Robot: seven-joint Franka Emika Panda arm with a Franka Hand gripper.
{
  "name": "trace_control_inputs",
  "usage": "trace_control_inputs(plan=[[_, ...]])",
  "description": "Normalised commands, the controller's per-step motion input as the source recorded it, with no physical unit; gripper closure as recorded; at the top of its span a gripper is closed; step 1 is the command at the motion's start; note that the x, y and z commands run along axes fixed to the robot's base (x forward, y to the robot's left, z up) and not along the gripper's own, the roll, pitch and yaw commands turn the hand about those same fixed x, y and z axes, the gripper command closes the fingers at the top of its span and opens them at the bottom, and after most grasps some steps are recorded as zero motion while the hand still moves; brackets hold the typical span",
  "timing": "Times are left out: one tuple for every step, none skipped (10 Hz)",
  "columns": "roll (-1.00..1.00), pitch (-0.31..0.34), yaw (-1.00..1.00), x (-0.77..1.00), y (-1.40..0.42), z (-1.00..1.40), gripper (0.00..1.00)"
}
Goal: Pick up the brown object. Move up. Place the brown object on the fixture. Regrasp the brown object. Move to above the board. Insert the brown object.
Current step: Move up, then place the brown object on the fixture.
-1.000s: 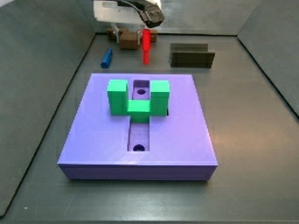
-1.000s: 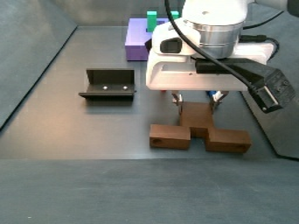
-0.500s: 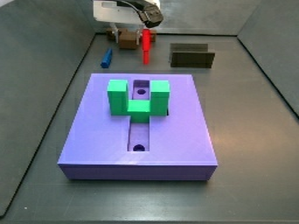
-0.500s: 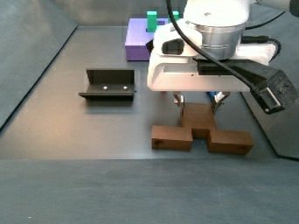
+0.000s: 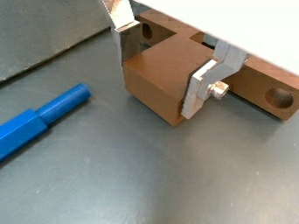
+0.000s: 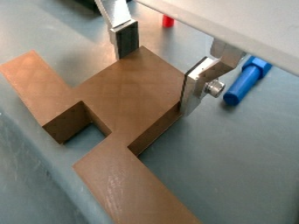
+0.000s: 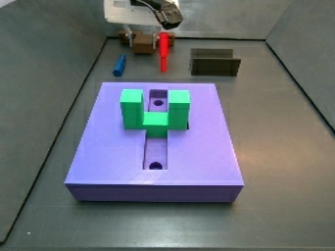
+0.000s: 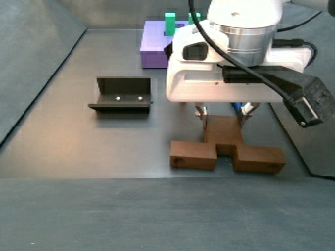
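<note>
Gripper [image 6: 159,61] low at far floor end, silver fingers [image 5: 208,81] straddling mid-brown T-shaped bar [image 6: 111,109], closed on it. Judged: keep the grip on stem while lifting.

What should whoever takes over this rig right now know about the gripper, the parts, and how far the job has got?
Gripper: low at the far end of the floor from the board, fingers straddling the stem of the brown object, clamped on it.
Brown object: still lying flat on the floor.
Fixture: empty, standing apart.
Board: green block on top, groove unfilled.
Nearby: blue peg, red peg.
Done: approach and grip. Left: lift, place on fixture, regrasp, insert.
</note>
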Motion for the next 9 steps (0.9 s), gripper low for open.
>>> trace_control_inputs(plan=[[0.00,0.000,0.00,0.00,0.00,0.83,1.00],[0.00,-0.013,-0.02,0.03,0.01,0.85,1.00],[0.06,0.033,-0.03,-0.03,0.00,0.56,1.00],[0.09,0.040,-0.02,-0.03,-0.01,0.35,1.00],[0.00,0.000,-0.01,0.00,0.00,0.00,1.00],[-0.63,0.000,-0.06,0.31,0.18,0.00,1.00],[-1.00,0.000,-0.08,0.61,0.00,0.11,1.00],[-1.00,0.051,-0.05,0.72,0.00,0.11,1.00],[-1.00,0.117,-0.04,0.78,-0.01,0.09,1.00]])
